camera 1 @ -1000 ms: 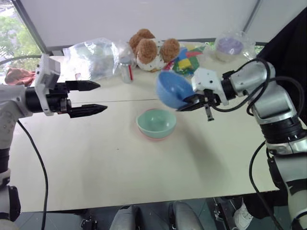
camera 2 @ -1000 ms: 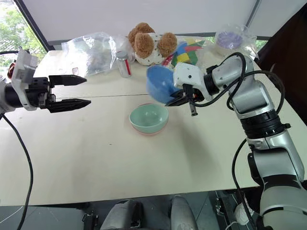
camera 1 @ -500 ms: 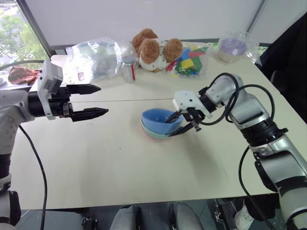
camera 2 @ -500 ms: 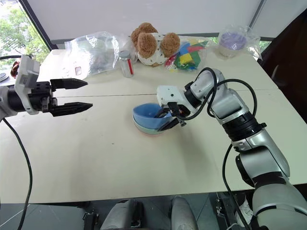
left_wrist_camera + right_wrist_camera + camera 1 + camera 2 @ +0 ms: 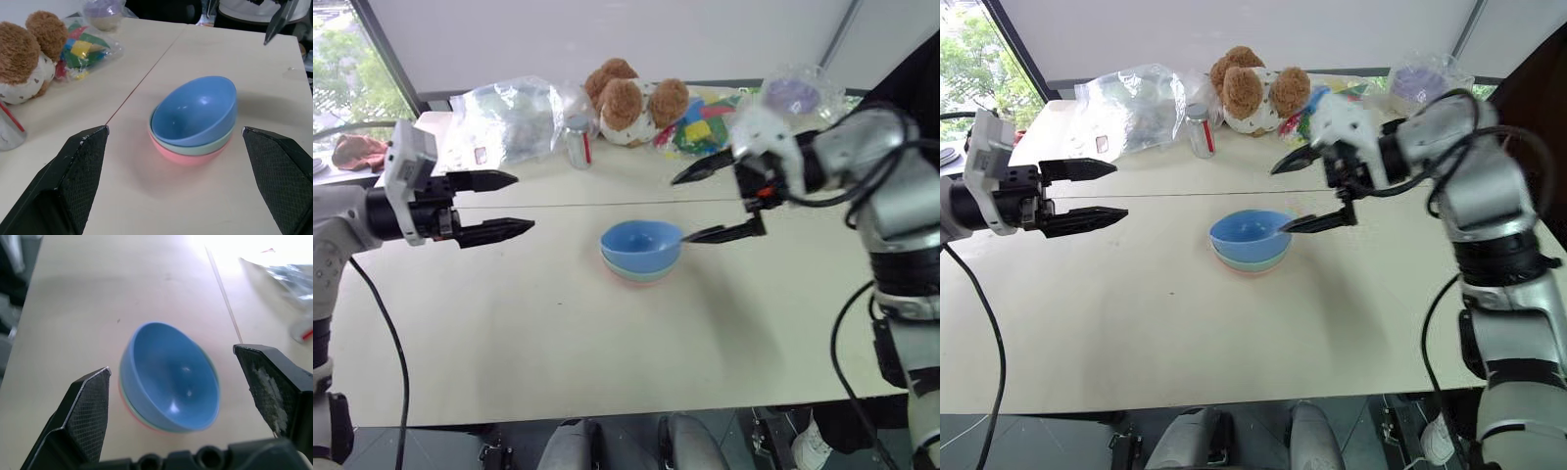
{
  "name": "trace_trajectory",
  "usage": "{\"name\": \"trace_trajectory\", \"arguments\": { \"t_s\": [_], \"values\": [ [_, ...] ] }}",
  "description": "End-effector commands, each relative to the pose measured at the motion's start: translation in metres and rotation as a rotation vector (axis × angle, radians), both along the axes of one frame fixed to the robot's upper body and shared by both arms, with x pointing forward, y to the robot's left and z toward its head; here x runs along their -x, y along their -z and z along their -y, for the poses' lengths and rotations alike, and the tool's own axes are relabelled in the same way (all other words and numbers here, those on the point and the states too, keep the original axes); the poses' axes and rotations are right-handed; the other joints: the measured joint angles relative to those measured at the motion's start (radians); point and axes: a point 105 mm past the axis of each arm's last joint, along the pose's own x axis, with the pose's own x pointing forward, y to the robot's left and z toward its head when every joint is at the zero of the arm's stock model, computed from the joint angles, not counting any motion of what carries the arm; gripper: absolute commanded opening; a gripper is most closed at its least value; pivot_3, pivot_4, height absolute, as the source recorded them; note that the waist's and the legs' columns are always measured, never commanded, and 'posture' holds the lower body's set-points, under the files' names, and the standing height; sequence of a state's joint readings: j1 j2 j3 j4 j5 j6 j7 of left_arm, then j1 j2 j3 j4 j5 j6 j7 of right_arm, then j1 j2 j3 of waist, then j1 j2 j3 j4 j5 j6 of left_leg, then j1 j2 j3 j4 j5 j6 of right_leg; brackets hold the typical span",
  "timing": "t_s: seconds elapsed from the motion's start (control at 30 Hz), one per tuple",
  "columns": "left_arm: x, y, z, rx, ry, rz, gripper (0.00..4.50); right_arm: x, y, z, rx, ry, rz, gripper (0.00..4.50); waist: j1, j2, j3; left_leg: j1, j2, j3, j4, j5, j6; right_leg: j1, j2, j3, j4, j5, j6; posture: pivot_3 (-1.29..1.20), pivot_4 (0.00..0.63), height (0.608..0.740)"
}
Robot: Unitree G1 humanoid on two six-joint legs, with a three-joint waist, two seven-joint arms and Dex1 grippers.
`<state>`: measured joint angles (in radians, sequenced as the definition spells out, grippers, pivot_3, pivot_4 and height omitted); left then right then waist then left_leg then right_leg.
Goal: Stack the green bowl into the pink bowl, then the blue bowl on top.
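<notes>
1. sitting near the middle of the table (image 5: 509,333), the stack is seen complete: the blue bowl (image 5: 641,245) is nested on top, the green bowl (image 5: 193,147) shows as a thin rim beneath it, and the pink bowl (image 5: 183,157) is at the bottom, resting on the tabletop. the blue bowl is seated slightly tilted in the left wrist view.
2. the right gripper (image 5: 715,201) is the nearer claw; the stack lies below it and toward the robot's left. its fingers are spread wide, nothing is held, and the lower fingertip is seen just beside the blue bowl's rim; contact cannot be told.
3. the left gripper (image 5: 514,204) is held well apart from the stack, which lies to its right; its fingers are wide apart and nothing is gripped.
4. judged from the stack, the task looks done, and only a clear withdrawal of the right claw is called for.
5. at the far edge a teddy bear (image 5: 631,98) and a plastic bag (image 5: 504,117) lie well apart from the bowls.
</notes>
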<state>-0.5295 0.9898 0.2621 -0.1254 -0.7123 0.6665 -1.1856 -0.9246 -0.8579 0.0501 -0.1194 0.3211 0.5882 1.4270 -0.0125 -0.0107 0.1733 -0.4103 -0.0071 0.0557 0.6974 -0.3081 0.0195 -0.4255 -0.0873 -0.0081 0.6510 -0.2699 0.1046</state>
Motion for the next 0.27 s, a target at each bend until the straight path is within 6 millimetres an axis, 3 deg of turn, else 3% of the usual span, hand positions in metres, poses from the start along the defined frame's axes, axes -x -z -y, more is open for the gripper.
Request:
{"name": "trace_trajectory", "arguments": {
  "t_s": [0.03, 0.27],
  "values": [
    [0.008, -0.013, -0.003, -0.005, -0.005, 0.040, 4.50, 0.017, -0.024, 0.019, -0.098, 0.106, 0.042, 4.40, 0.000, 0.000, 0.000, 0.000, 0.000, 0.000, 0.000, 0.000, 0.000, 0.000, 0.000, 0.000, 0.000, 0.000, 0.000, 0.00, 0.150, 0.740],
    [0.016, -0.012, -0.003, 0.017, -0.019, -0.008, 4.50, 0.039, -0.011, 0.039, -0.163, 0.232, -0.054, 4.40, -0.004, 0.000, 0.000, 0.000, 0.000, 0.000, -0.001, -0.001, 0.002, 0.000, -0.001, 0.001, 0.000, 0.000, 0.000, 0.00, 0.150, 0.740]
  ]
}}
